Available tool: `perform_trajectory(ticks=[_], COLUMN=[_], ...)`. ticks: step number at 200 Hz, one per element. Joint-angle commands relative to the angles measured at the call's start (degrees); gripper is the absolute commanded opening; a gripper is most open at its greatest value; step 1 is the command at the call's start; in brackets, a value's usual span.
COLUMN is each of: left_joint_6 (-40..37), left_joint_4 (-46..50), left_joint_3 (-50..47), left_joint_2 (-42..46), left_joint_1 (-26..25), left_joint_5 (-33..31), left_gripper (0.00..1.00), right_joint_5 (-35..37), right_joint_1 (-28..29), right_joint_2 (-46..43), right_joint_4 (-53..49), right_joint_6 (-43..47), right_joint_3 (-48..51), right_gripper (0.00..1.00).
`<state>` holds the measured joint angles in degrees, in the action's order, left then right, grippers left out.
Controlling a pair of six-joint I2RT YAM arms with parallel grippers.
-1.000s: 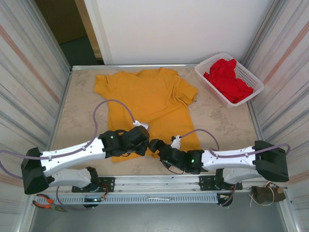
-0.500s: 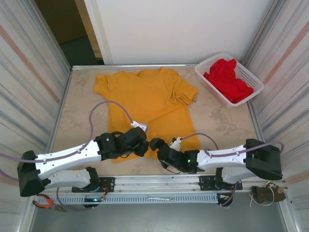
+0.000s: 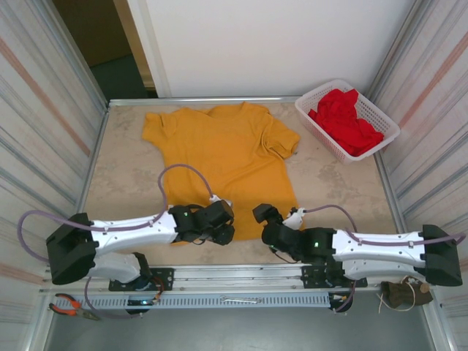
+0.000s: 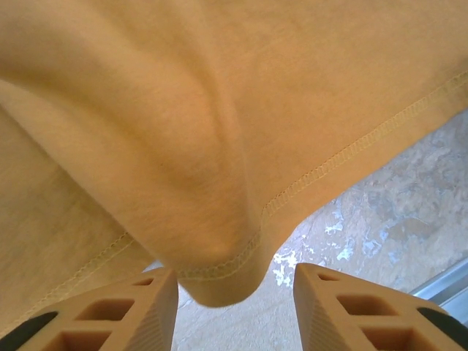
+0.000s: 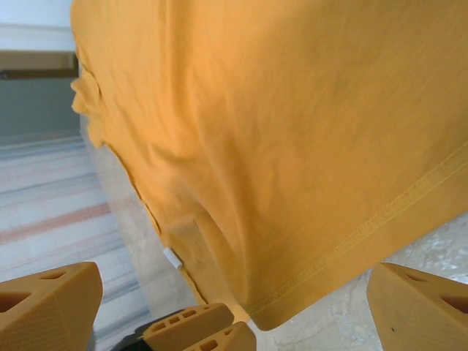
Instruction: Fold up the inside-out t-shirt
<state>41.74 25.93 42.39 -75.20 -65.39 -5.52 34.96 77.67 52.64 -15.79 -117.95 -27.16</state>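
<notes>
The mustard t-shirt lies flat on the tabletop, collar far, hem toward the arms. The left pincer, fingers apart with a hem fold between them, sits near the middle of the hem. The right pincer, spread wide, faces left along the hem.

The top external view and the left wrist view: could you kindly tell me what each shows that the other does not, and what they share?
Top external, not left wrist: the whole t-shirt spread flat, the basket holding the red garment, and the right gripper at the near hem. Left wrist, not top external: the hem stitching up close, and a fold of hem hanging between the parted fingers of the left gripper. Both: the t-shirt and the table.
</notes>
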Motion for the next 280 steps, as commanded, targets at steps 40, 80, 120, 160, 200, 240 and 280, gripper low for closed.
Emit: perform_trajectory(ticks=[40, 80, 120, 160, 200, 240, 280], left_joint_6=[1.7, 2.4, 2.3, 1.6, 1.0, 0.5, 0.6], left_joint_4=[-2.0, -2.1, -2.8, -1.3, 2.8, 5.3, 6.0], left_joint_3=[-1.6, -2.2, -2.5, -0.7, 3.3, 6.0, 7.3], left_joint_2=[-1.7, -2.1, -2.9, -1.5, 3.3, 7.0, 8.9], left_joint_1=[-0.5, -0.5, -0.5, -0.5, -0.5, -0.4, -0.4], left_joint_5=[-0.3, -1.3, -1.6, -2.3, -2.9, -3.9, -4.2], left_gripper=[0.50, 0.53, 0.32, 0.00, 0.00, 0.00, 0.00], right_joint_5=[4.2, 3.8, 3.1, 1.7, -0.2, -3.5, -5.9], right_joint_1=[0.2, 0.2, 0.2, 0.3, 1.8, 2.5, 2.7], right_joint_2=[-3.1, -3.0, -2.6, -0.7, 3.7, 10.5, 15.4], right_joint_4=[-6.3, -5.0, -3.5, -0.3, 3.8, 11.7, 17.9], right_joint_6=[-1.4, -0.8, 0.6, 1.8, 3.1, 3.4, 3.6], right_joint_3=[2.3, 2.5, 2.2, 1.9, -0.5, -1.4, -2.3], right_gripper=[0.92, 0.92, 0.92, 0.92, 0.92, 0.93, 0.95])
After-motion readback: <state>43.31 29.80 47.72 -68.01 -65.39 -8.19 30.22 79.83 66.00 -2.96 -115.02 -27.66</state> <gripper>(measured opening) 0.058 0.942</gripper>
